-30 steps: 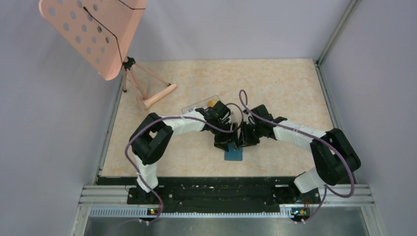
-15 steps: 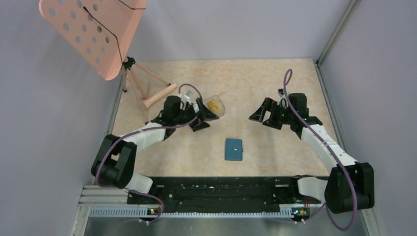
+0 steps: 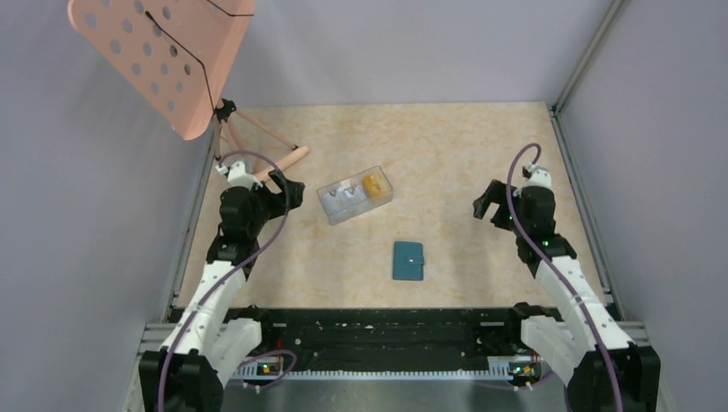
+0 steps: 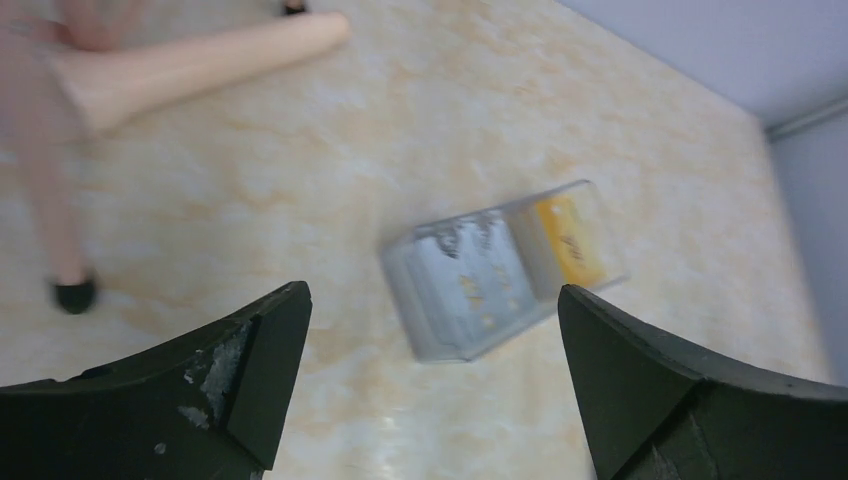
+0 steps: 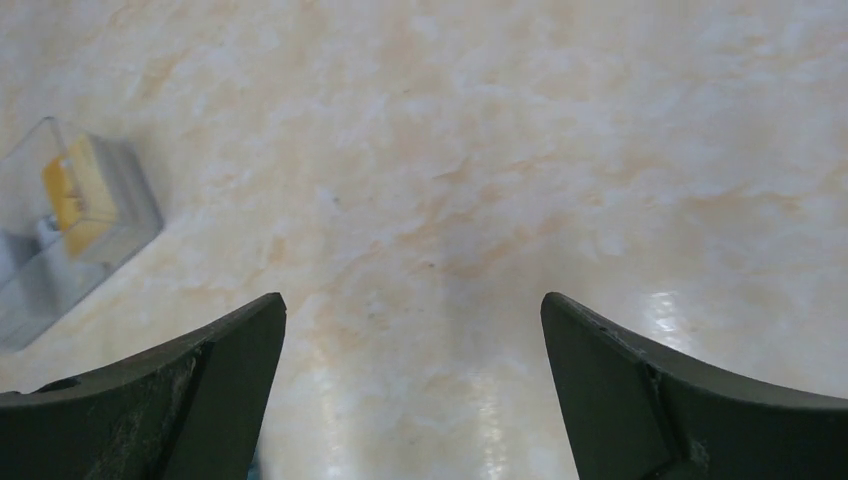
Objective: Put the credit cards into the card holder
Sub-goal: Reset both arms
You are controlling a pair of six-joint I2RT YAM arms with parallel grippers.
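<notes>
The card holder (image 3: 409, 260), a small teal-blue wallet, lies closed on the table near the front middle, with neither gripper touching it. The credit cards sit in a clear plastic box (image 3: 354, 194) behind it: an orange-yellow card (image 3: 373, 184) in one compartment and whitish grey-blue cards (image 3: 345, 195) in the other. My left gripper (image 3: 288, 190) hovers open to the left of the box, which the left wrist view shows ahead with its orange card (image 4: 570, 240) and grey-blue cards (image 4: 465, 285). My right gripper (image 3: 483, 204) stands open and empty at the right, over bare table.
A pink perforated stand (image 3: 163, 60) on a tripod rises at the back left, one wooden leg (image 3: 276, 167) reaching toward my left gripper. Grey walls enclose the table on three sides. The clear box (image 5: 70, 230) shows at the left edge of the right wrist view.
Both arms have pulled back from the wallet at the centre to the left and right sides. Both grippers have opened. The wallet now lies alone and the clear box is uncovered.
</notes>
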